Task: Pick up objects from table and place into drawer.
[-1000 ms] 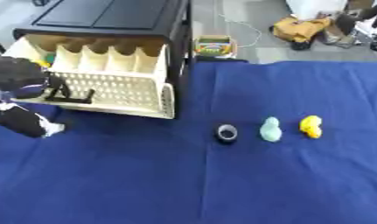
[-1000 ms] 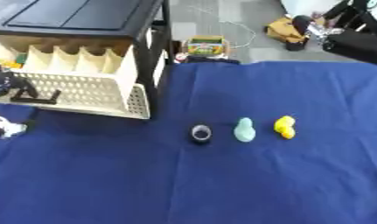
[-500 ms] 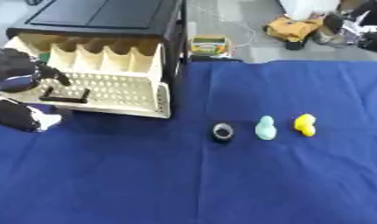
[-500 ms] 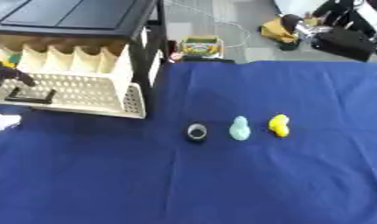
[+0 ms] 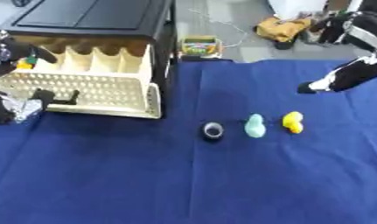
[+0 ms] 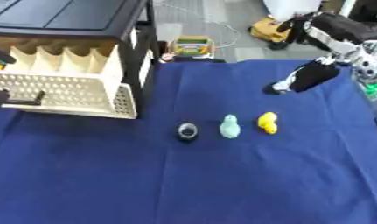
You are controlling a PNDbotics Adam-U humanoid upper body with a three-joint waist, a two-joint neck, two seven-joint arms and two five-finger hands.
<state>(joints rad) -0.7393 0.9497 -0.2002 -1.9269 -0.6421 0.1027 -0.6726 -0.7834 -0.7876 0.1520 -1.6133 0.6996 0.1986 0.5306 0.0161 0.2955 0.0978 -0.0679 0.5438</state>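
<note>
A cream drawer (image 5: 92,89) with dividers stands pulled out of the black cabinet (image 5: 92,17); something small and yellow-green (image 5: 24,64) lies in its left compartment. On the blue cloth sit a black ring-shaped thing (image 5: 213,130), a teal object (image 5: 255,126) and a yellow object (image 5: 292,122) in a row. My left hand (image 5: 13,109) is at the drawer's front, beside its black handle (image 5: 67,99), partly cut off by the view's edge. My right hand (image 6: 302,78) hangs above the cloth, up and to the right of the yellow object, fingers straight and pointing down-left, holding nothing.
Beyond the table's far edge lie a small colourful box (image 5: 200,45) and a yellow bag (image 5: 283,28) on the floor. Bare blue cloth (image 5: 191,183) fills the near half of the table.
My right arm has come into view from the right, over the cloth. The camera has shifted. My left hand has moved up at the drawer's front; the three objects have not moved.
</note>
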